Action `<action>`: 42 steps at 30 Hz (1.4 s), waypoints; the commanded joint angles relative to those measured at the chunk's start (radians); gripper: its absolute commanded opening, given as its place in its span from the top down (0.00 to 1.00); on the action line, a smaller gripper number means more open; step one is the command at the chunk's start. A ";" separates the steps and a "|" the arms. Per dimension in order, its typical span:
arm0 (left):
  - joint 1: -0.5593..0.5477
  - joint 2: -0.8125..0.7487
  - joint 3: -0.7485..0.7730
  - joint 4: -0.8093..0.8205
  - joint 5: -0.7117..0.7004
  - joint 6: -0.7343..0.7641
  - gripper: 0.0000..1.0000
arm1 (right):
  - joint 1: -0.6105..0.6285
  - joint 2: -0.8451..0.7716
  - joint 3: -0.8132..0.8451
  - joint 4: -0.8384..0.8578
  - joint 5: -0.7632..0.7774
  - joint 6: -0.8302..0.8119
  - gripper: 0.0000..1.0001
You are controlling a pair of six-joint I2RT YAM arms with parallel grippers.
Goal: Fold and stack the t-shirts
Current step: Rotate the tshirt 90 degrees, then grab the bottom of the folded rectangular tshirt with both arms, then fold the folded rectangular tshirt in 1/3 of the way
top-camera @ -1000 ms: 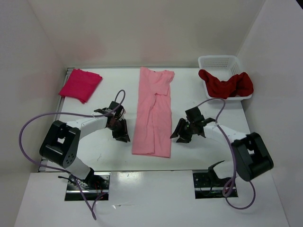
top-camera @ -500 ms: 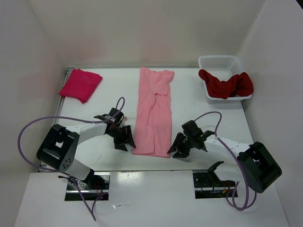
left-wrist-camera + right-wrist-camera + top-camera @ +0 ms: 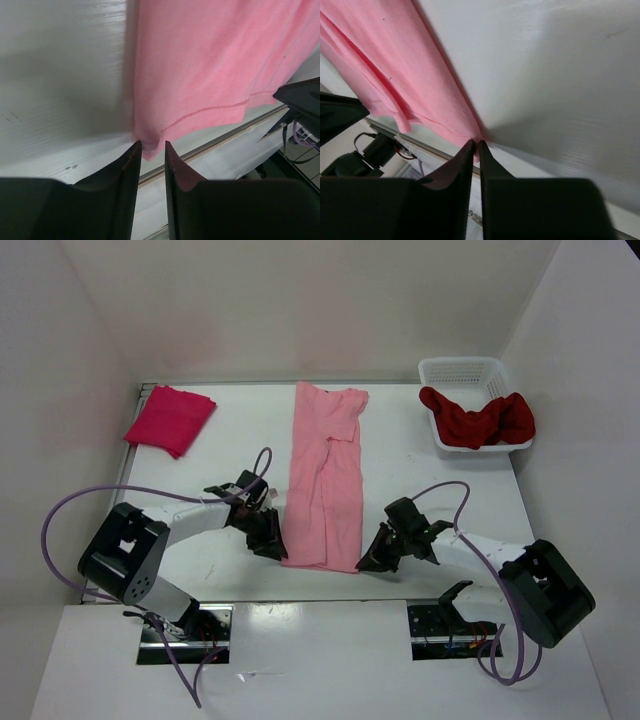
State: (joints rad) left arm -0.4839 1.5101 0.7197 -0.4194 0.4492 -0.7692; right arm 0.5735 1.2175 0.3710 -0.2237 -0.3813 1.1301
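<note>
At the near edge of the worktop (image 3: 215,445) lay the hem of the pink shirt (image 3: 325,480). The right end effector (image 3: 370,560) pinched its right corner. The left end effector (image 3: 274,543) stood narrow around the left corner, grip uncertain. The cloth looked soft and limp, best held at both corners.

plain light pink t-shirt (image 3: 325,480)

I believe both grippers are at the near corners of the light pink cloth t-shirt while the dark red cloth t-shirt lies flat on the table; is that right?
Not quite: the top external view shows the dark red t-shirt bunched in the white plastic mesh basket. The left gripper and right gripper are at the near corners of the light pink t-shirt.
</note>
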 commanded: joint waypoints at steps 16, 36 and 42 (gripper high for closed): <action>-0.051 -0.169 -0.069 -0.218 0.114 0.031 0.91 | 0.152 -0.441 -0.063 -0.267 -0.070 0.189 1.00; 0.197 0.161 0.464 -0.087 -0.020 0.047 0.92 | -0.273 0.336 0.672 -0.266 0.110 -0.490 1.00; 0.208 0.335 0.645 -0.064 -0.049 0.047 0.92 | -0.337 0.543 0.825 -0.209 0.111 -0.527 1.00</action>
State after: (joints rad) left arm -0.2905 1.8030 1.2972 -0.5137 0.4294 -0.7361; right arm 0.2741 1.7157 1.1137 -0.5026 -0.2996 0.6643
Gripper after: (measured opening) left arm 0.082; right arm 0.004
